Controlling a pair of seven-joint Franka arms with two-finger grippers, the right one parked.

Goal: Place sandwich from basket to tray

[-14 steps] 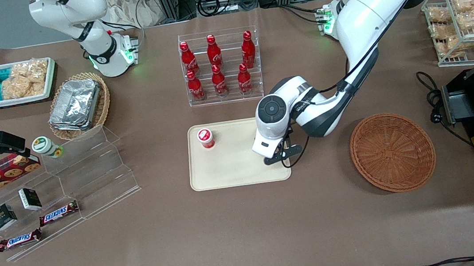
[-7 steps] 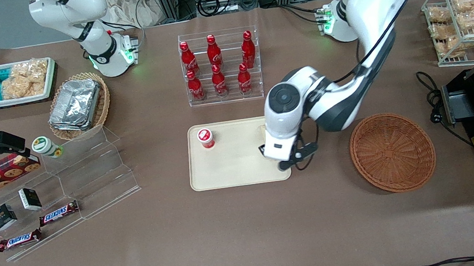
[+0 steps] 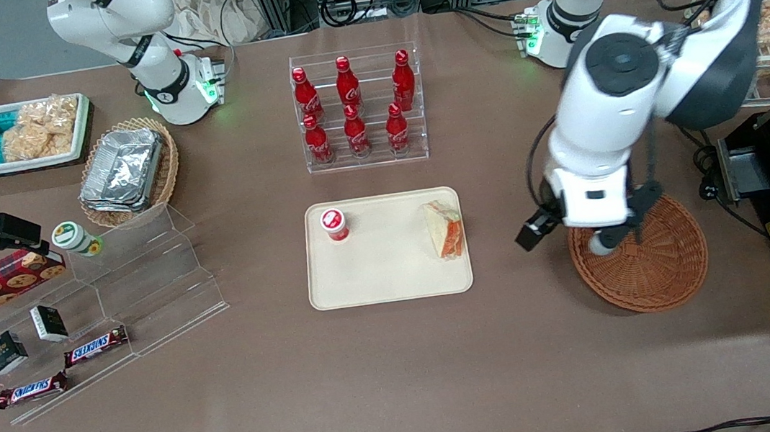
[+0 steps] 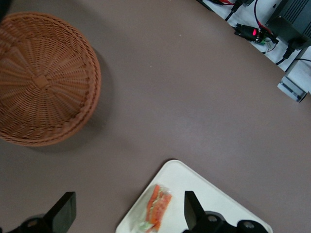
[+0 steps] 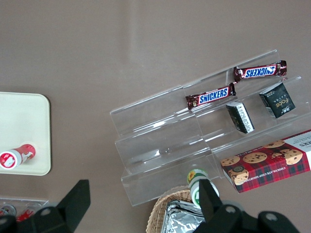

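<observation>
Front view shows the sandwich (image 3: 446, 228) lying on the tray (image 3: 384, 274), at the tray's end toward the working arm and just inside the rim, with its orange-red filling edge facing that rim. A small red-capped cup (image 3: 334, 224) stands on the same tray, well apart from the sandwich, toward the parked arm's end. The basket (image 3: 659, 264) sits on the brown counter (image 3: 389, 382) toward the working arm's end, apart from the tray, with nothing visible in the part that shows. The gripper (image 3: 568, 233) is raised above the counter, over the basket's rim nearest the tray, and clear of the sandwich. Left wrist view confirms the fingers (image 4: 192, 209) spread wide and holding nothing; the sandwich (image 4: 156, 209) on the tray corner (image 4: 194, 179) and the basket (image 4: 43, 77) both show past them. A clear rack of red bottles (image 3: 357, 107) stands farther from the front camera than the tray. A stepped clear display stand (image 3: 139, 287) with candy bars lies toward the parked arm's end.
</observation>
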